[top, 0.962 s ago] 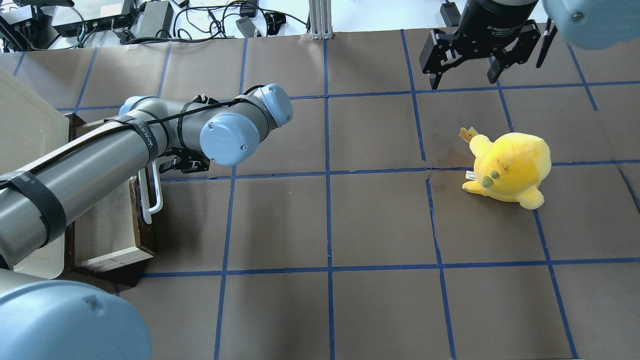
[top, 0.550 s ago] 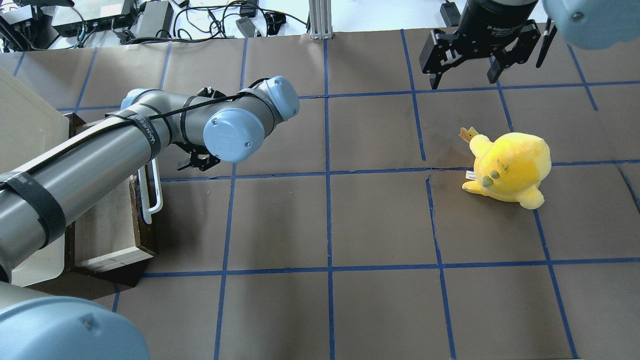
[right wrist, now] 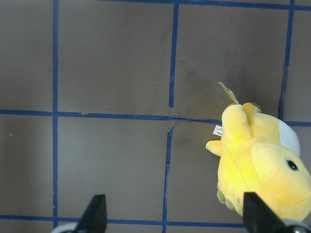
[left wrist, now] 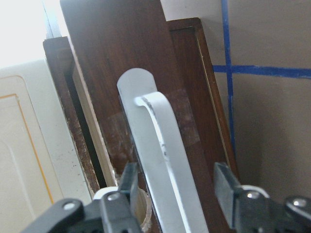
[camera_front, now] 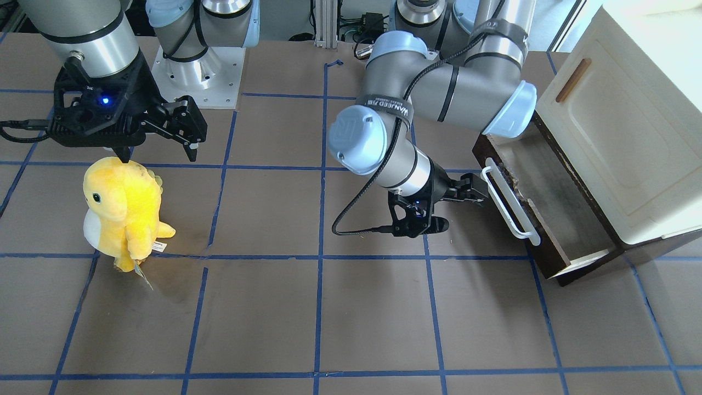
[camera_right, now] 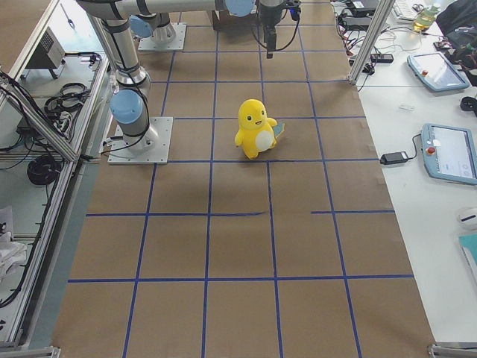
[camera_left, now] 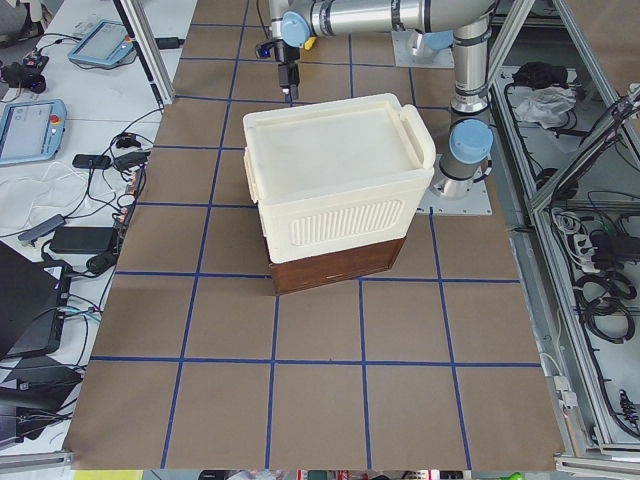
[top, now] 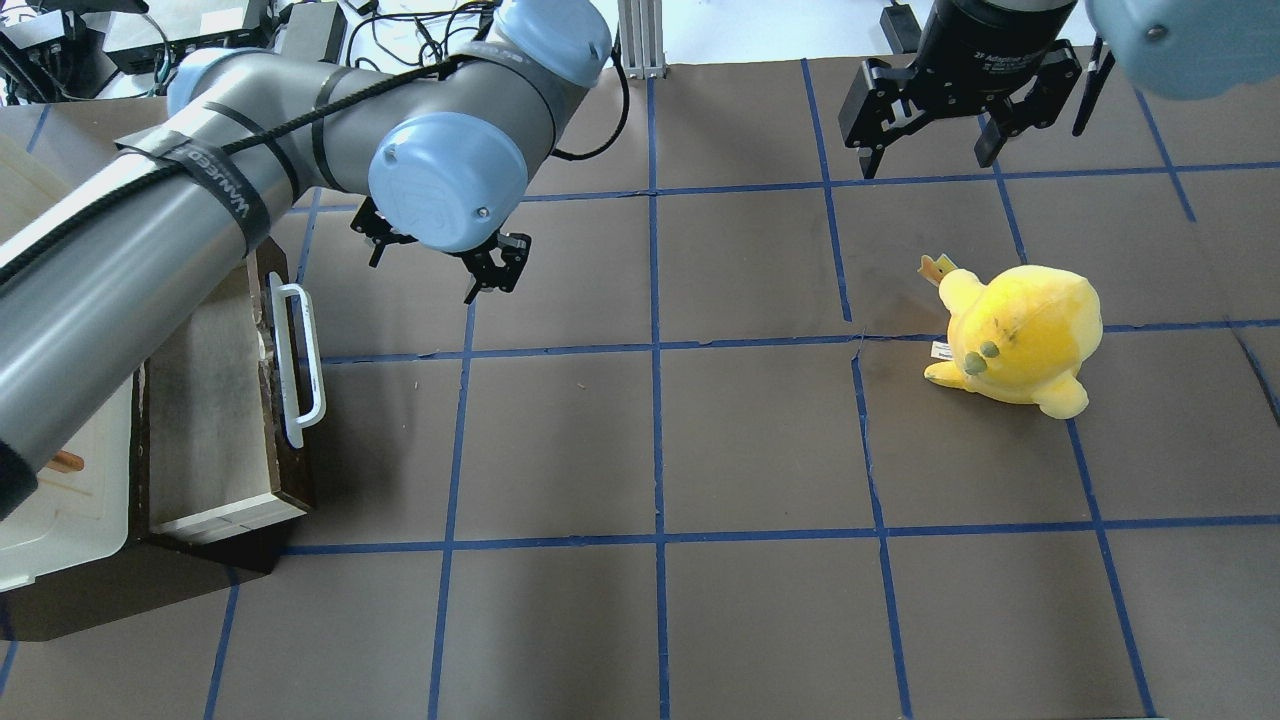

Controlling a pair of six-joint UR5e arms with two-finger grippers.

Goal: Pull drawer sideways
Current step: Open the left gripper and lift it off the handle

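The drawer (top: 215, 400) stands pulled out from the base of the cream cabinet (camera_front: 620, 137), with its dark brown front, white bar handle (top: 296, 365) and pale wooden inside showing. It also shows in the front view (camera_front: 548, 219). My left gripper (top: 420, 280) is open and empty, raised off the table a short way to the right of the handle. In the front view my left gripper (camera_front: 460, 211) points at the handle (camera_front: 510, 203). The left wrist view looks at the handle (left wrist: 155, 145) between my open fingers (left wrist: 129, 182). My right gripper (top: 930, 150) is open and empty.
A yellow plush toy (top: 1020, 335) stands on the brown mat below my right gripper (camera_front: 159, 153); it also shows in the right wrist view (right wrist: 262, 165). The cabinet door's small brown handle (camera_front: 573, 79) is above the drawer. Cables and boxes lie beyond the table's far edge.
My left gripper has come off the white handle, risen and moved right and toward the far side. The drawer has stayed open where it was. The right arm has not moved.
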